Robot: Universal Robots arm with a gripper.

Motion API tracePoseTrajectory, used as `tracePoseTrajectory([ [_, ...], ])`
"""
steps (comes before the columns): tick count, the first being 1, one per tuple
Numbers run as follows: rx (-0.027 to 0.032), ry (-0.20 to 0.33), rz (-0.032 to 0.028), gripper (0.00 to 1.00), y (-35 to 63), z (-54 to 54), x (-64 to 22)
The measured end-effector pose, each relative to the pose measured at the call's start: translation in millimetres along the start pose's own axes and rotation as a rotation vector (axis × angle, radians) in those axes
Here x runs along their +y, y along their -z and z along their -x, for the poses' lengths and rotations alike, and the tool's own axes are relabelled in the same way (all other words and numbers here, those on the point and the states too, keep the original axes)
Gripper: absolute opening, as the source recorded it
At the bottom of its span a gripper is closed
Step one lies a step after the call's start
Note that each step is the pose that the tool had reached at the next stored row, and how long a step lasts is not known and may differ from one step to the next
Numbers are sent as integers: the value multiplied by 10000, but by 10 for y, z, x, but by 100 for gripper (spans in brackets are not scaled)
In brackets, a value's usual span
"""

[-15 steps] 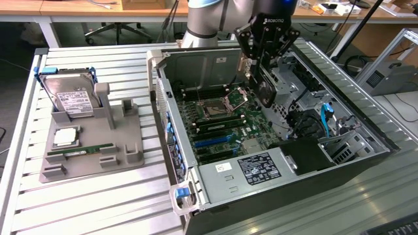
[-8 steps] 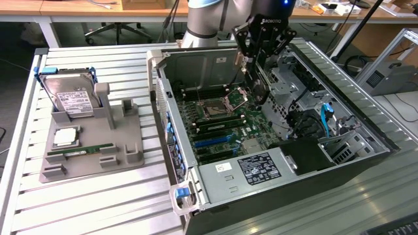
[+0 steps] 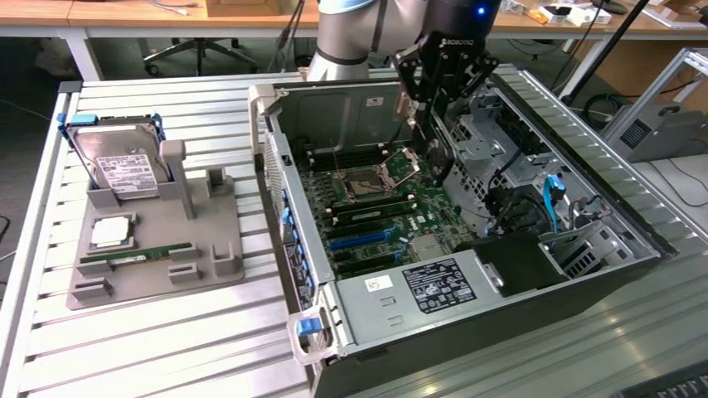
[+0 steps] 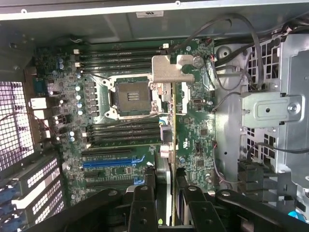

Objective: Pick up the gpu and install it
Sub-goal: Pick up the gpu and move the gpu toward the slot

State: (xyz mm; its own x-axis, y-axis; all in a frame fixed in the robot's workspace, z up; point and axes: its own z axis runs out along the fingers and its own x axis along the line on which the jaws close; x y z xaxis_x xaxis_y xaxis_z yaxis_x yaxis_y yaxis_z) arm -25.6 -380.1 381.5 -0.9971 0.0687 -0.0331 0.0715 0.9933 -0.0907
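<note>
Hand (image 3: 435, 104) on the arm (image 3: 354, 33), poised over the open case (image 3: 265, 149), which lies on its side on the slatted table (image 3: 166, 348). The jaws are pinched on the gpu (image 3: 439, 157), which hangs from them on edge and reaches down into the case, above the board (image 3: 376, 207).

Exterior view: the gpu is a dark, thin card directly below the hand. Its lower end is close to the socket (image 3: 366, 184), on the side towards the exterior view's right. Whether the lower end touches the board cannot be told.

Wrist view: the black fingers (image 4: 144, 212) flank the gpu, one on each side. The card shows edge-on as a narrow strip running away from the hand across the board. Its silvery bracket (image 4: 169, 70) is at the far end, beside the socket. The blue slot (image 4: 108, 163) lies off to one side of the card, apart from it.

On the table, to the exterior view's left and well apart from the case, stands a grey stand (image 3: 210, 240). It carries a drive (image 3: 122, 162) propped upright at its far end and a green memory stick (image 3: 138, 253) lying flat nearer the front.
</note>
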Motion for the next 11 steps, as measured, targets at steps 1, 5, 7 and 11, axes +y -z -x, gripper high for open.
tracePoseTrajectory([
  [1, 0, 2, 0, 27, -10, -1, 0],
  [5, -1, 8, 0, 27, -54, -8, 1],
  [7, -1, 10, 0, 27, -73, -9, 3],
  [11, -1, 14, 1, 27, -111, -12, 6],
])
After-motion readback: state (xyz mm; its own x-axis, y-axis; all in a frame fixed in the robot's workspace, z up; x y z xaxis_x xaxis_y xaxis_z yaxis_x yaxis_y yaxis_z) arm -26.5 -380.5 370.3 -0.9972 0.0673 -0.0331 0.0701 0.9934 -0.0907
